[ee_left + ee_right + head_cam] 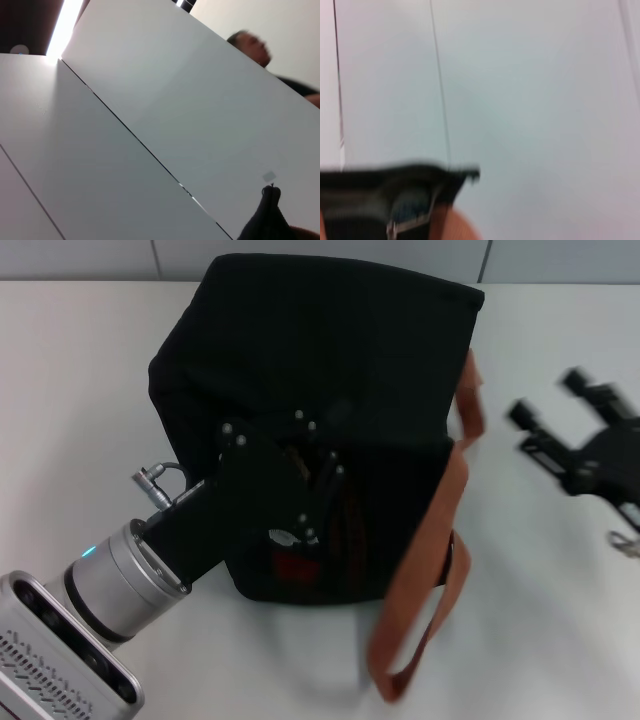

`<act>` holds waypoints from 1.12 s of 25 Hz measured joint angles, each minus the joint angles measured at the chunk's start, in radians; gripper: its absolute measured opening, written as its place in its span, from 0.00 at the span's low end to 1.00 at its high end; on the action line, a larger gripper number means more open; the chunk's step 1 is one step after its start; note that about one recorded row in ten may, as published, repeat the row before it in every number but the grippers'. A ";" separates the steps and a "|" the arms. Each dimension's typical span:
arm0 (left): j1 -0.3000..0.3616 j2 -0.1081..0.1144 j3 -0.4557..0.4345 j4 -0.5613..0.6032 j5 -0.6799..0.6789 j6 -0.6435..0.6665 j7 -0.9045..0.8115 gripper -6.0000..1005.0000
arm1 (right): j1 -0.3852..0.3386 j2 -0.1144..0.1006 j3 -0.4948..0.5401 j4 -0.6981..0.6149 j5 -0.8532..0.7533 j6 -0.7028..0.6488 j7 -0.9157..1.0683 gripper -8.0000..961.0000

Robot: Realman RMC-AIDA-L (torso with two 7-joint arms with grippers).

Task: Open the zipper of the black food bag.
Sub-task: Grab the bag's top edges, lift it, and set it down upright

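Observation:
The black food bag (330, 350) stands in the middle of the white table, its two orange-brown strap handles (430, 540) hanging down its right side. My left gripper (300, 480) is closed on the near edge of the bag's raised top flap, black against the black fabric. The zipper cannot be made out there; a dull reddish patch (292, 562) shows just below the gripper. My right gripper (547, 398) hovers open over the table to the right of the bag, apart from it. A bit of black fabric (267, 220) shows in the left wrist view, and the bag's edge (395, 180) in the right wrist view.
The white table (70, 390) lies around the bag, with a grey panelled wall (330, 250) behind it. A person (250, 45) appears far off in the left wrist view.

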 joint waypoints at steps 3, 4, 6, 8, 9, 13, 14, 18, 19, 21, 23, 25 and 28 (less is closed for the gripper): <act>-0.004 0.000 0.003 -0.003 0.000 -0.005 0.000 0.09 | -0.041 0.001 0.067 0.041 0.000 -0.131 -0.147 0.82; -0.004 0.000 0.003 -0.003 0.000 -0.005 0.000 0.09 | -0.041 0.001 0.067 0.041 0.000 -0.131 -0.147 0.82; -0.007 0.000 0.003 -0.004 0.000 -0.007 0.000 0.09 | -0.049 0.001 0.065 0.053 -0.003 -0.173 -0.223 0.82; -0.009 0.000 0.004 -0.009 0.000 -0.009 0.001 0.09 | -0.047 0.002 0.053 0.082 -0.022 -0.189 -0.388 0.81; -0.010 0.000 0.004 -0.014 0.000 -0.013 0.001 0.09 | -0.047 0.002 0.053 0.082 -0.022 -0.189 -0.388 0.81; -0.012 0.000 0.004 -0.024 0.000 -0.019 0.002 0.09 | -0.031 0.003 0.059 0.224 -0.030 -0.116 -0.862 0.80; -0.012 0.000 0.004 -0.026 0.000 -0.020 0.002 0.09 | -0.031 0.003 0.059 0.224 -0.030 -0.116 -0.862 0.80; -0.014 0.000 0.004 -0.028 0.002 -0.022 0.002 0.09 | -0.004 0.005 0.075 0.321 -0.031 -0.036 -1.147 0.80; -0.015 0.000 0.004 -0.028 0.002 -0.023 0.002 0.09 | -0.004 0.005 0.075 0.321 -0.031 -0.036 -1.147 0.79; -0.017 0.000 0.004 -0.029 0.002 -0.029 0.003 0.09 | 0.012 0.005 0.076 0.340 -0.034 -0.032 -1.185 0.79; -0.018 0.000 0.004 -0.029 0.002 -0.031 0.003 0.09 | 0.017 0.005 0.077 0.349 -0.032 -0.030 -1.209 0.79; -0.021 0.000 0.004 -0.031 0.002 -0.037 0.003 0.09 | 0.018 0.005 0.077 0.352 -0.032 -0.031 -1.225 0.78; -0.022 0.000 -0.001 -0.039 0.016 -0.045 0.003 0.09 | 0.020 0.005 0.077 0.365 -0.032 -0.028 -1.340 0.78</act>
